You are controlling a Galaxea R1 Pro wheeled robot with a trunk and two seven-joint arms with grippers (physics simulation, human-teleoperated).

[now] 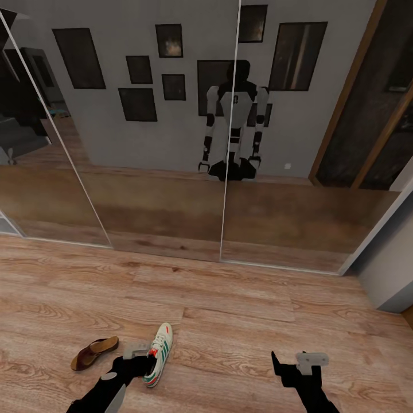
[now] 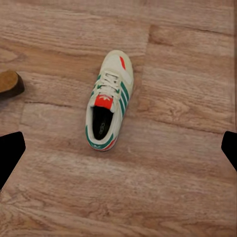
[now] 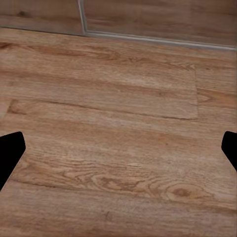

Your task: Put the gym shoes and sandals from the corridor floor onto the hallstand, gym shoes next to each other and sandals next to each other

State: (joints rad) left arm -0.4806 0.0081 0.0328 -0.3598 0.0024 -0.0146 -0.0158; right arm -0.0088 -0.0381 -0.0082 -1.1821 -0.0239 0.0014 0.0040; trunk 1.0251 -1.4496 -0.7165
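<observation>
Facing a wall of mirrored sliding doors (image 1: pixel 172 172), with the robot's own reflection (image 1: pixel 232 123) at about 12 o'clock and dark picture frames (image 1: pixel 137 103) mirrored beside it. Across the lower half of the head view, the corridor floor (image 1: pixel 258 298) of light-brown planks. No sign of the hallstand here, so probably behind or off to one side.

Lying flat on the planks at roughly 7 o'clock from the centre of the head view, one gym shoe (image 1: pixel 159 354), sole down, toe toward the mirrors and green heel toward the robot. Just beside it, further round toward 8 o'clock, one sandal (image 1: pixel 94 353), apart from the sneaker and not touching it. No view of the second shoe or the second sandal.

Poised directly over the sneaker's heel end, the left gripper (image 1: pixel 137 358), pointing downward; in the left wrist view the shoe (image 2: pixel 109 100) sits centred between the dark fingertips (image 2: pixel 10 153) at both edges of that view, spread wide and empty. Likely lined up this way so a straight descent brings the fingers either side of the shoe's narrow width.

Off at 5 o'clock, the right gripper (image 1: pixel 292 364), hovering over bare planks (image 3: pixel 118 123), fingers likewise wide apart and holding nothing, seemingly parked clear while the left arm works.

Nothing yet on the rack; task judged barely begun.
</observation>
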